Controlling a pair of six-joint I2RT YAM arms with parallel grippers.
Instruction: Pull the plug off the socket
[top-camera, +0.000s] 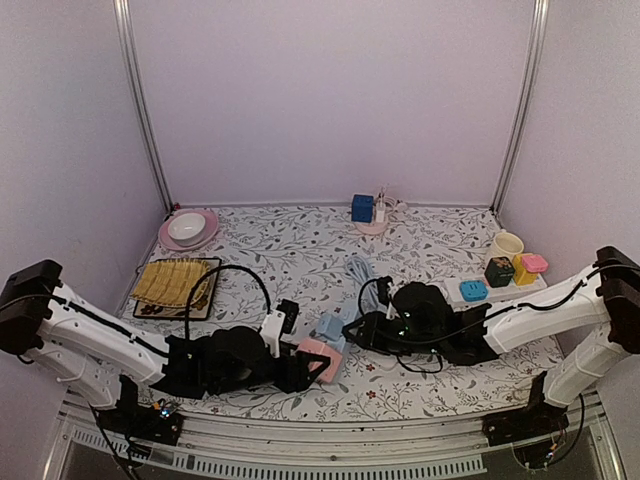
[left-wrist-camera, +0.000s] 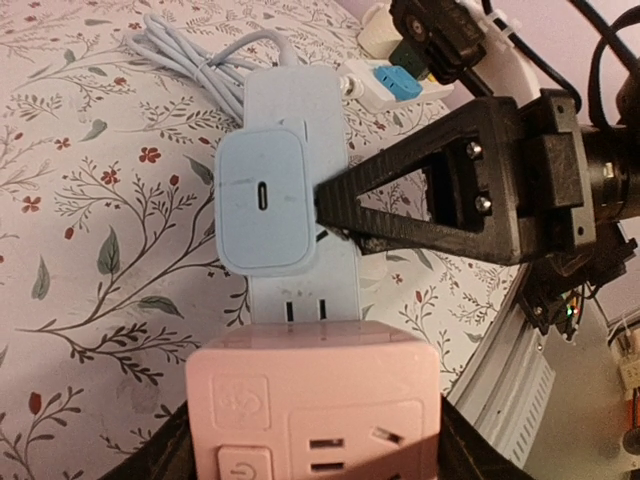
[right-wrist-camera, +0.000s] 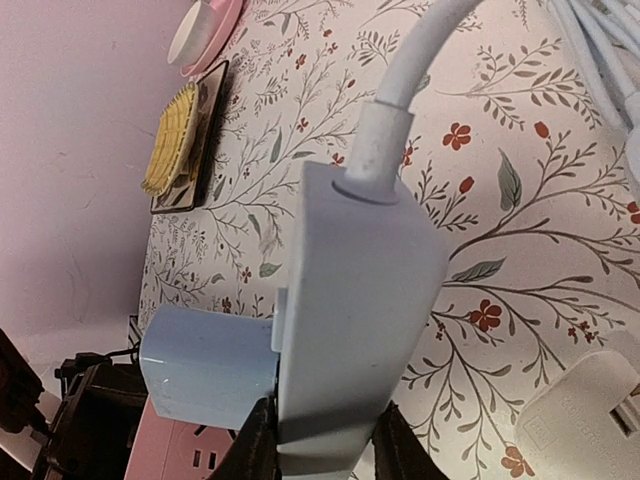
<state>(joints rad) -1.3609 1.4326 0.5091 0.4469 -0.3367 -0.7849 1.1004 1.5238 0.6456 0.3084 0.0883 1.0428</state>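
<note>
A pale blue socket strip (left-wrist-camera: 295, 95) is held up above the flowered table, with a pale blue charger (left-wrist-camera: 265, 205) plugged into its top. A pink cube plug (left-wrist-camera: 315, 410) sits at the strip's near end. My left gripper (left-wrist-camera: 315, 445) is shut on this pink cube, one dark finger on each side. In the top view the cube (top-camera: 322, 358) shows at the left gripper (top-camera: 308, 370). My right gripper (right-wrist-camera: 320, 452) is shut on the strip (right-wrist-camera: 350, 300) just beside the charger (right-wrist-camera: 205, 365). Its black finger (left-wrist-camera: 400, 200) touches the strip's right edge.
The strip's white cable (top-camera: 357, 270) lies coiled behind it. A white plug (right-wrist-camera: 580, 420) lies next to the strip. A white tray (top-camera: 455, 296) of cubes and a cup stands right; a bowl on a pink plate (top-camera: 205, 236) and a black tray (top-camera: 178, 283) stand left.
</note>
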